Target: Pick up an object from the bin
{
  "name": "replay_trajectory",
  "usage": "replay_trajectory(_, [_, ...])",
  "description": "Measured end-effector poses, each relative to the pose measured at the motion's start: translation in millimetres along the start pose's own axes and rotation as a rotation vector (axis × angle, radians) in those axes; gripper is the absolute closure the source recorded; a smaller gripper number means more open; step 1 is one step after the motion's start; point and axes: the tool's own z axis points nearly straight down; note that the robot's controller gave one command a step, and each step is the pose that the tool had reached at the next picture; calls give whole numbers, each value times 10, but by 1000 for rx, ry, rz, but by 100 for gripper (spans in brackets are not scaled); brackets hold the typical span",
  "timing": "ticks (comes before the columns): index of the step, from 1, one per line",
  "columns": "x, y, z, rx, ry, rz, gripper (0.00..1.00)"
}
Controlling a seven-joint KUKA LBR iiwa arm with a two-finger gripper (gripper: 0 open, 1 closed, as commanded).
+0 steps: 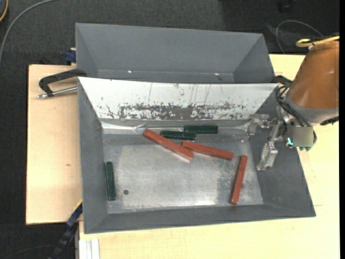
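My gripper (267, 153) hangs over the bin's sloped right wall, just above and to the right of an upright red stick (237, 179) that lies by the right edge of the floor. It sits close to that stick's upper end and apart from it. Left of the gripper a second red stick (208, 151) lies nearly level in the middle of the bin.
A third red stick (167, 143) slants under the second one. Two dark green sticks (190, 130) lie against the back wall. Another green stick (110, 181) stands along the left wall, with a small dark speck (125, 192) beside it. The arm's orange cover is at the right.
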Motion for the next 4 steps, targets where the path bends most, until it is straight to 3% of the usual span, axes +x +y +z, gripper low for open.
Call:
replay_trajectory(1, [-258,216,906,-2,0,-23,0])
replay_trajectory(2, [-225,677,864,-1,-6,-118,0])
replay_trajectory(3, [-225,655,865,1,-7,-116,100])
replay_trajectory(4, [36,1040,-679,3,-18,-274,100])
